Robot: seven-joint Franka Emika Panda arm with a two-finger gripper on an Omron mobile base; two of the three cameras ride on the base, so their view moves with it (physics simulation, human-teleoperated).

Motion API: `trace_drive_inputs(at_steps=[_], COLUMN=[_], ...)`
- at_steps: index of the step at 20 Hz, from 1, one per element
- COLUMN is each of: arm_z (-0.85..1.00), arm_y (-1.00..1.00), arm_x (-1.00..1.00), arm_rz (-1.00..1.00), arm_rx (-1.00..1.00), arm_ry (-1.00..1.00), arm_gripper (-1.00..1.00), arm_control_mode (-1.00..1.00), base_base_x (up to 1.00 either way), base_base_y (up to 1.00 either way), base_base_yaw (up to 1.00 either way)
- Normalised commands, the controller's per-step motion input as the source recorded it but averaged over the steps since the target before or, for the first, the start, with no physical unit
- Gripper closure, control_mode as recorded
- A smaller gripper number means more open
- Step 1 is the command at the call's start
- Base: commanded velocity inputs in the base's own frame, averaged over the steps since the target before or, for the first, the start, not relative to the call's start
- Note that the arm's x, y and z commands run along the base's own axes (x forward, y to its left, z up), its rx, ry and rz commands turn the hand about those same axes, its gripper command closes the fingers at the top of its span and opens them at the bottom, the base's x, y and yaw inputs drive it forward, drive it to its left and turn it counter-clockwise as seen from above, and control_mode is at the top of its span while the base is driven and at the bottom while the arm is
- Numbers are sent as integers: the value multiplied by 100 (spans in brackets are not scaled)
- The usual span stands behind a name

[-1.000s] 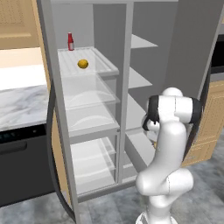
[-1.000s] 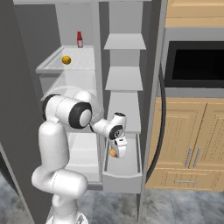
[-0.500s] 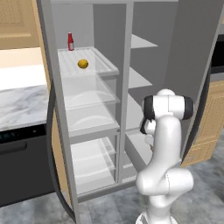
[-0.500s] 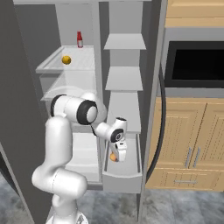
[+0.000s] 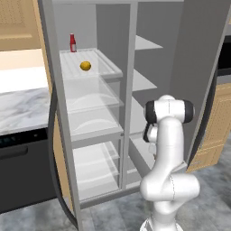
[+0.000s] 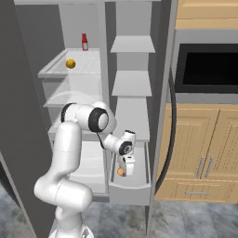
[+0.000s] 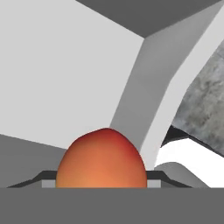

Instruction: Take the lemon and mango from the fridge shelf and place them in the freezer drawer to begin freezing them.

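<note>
The gripper point(image 6: 122, 172) is gripping the mango point(image 6: 120, 172) inside the freezer drawer point(image 6: 139, 182), hanging close beside its left wall.

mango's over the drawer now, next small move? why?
Probably lower a little and open the gripper. It is shut on the mango, which the right base view shows inside the freezer drawer, and the hand view shows the drawer floor ahead. The lemon waits on the fridge shelf.
</note>
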Motion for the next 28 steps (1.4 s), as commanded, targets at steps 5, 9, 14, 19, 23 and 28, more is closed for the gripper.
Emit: trace_drive_inputs(at_steps=[5,9,14,19,23,28], arm_z=[-24,-28,-24,-17,-20,-25], arm_y=[0,0,0,0,0,0], arm_x=[0,0,0,-2,-11,-21], arm_rz=[-1,-1,0,0,0,0], arm_rx=[1,3,4,6,6,5], arm_ry=[0,0,0,0,0,0], arm_gripper=[100,100,100,100,100,100], arm_control_mode=[-100,-100,-100,-100,-100,-100], base_base_x=[0,0,0,0,0,0], base_base_y=[0,0,0,0,0,0], base_base_yaw=[0,0,0,0,0,0])
